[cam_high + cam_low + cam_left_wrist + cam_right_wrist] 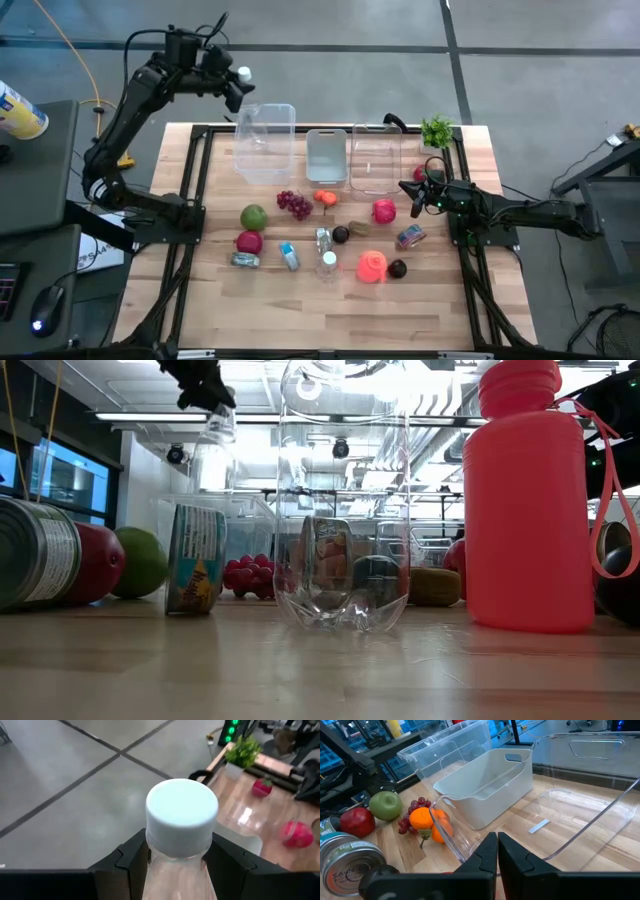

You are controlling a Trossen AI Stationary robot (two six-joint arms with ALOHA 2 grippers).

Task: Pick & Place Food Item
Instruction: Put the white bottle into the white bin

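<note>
My left gripper (236, 88) is raised above the table's far left and is shut on a clear plastic bottle with a white cap (181, 815). It is over the left clear bin (265, 140), and it also shows at the top of the low view (200, 385). My right gripper (415, 190) is shut and empty, low at the near wall of the right clear bin (375, 165). A grey bin (326, 155) stands between the two clear bins. Food lies on the table: a green apple (254, 216), a red apple (249, 241), grapes (294, 204) and an orange (326, 198). My left gripper pinches the bottle's neck (177, 852) just below the white cap, one finger (131, 865) on each side. The cap stands up above the fingers, and the clear body hangs down below them. The bottle is lifted clear, high above the table.
Cans (245, 260), a second clear bottle (328, 264), a red bottle (372, 266), a pink fruit (384, 210), a kiwi (360, 228) and dark plums (397, 268) lie mid-table. A small potted plant (436, 131) stands at the far right.
</note>
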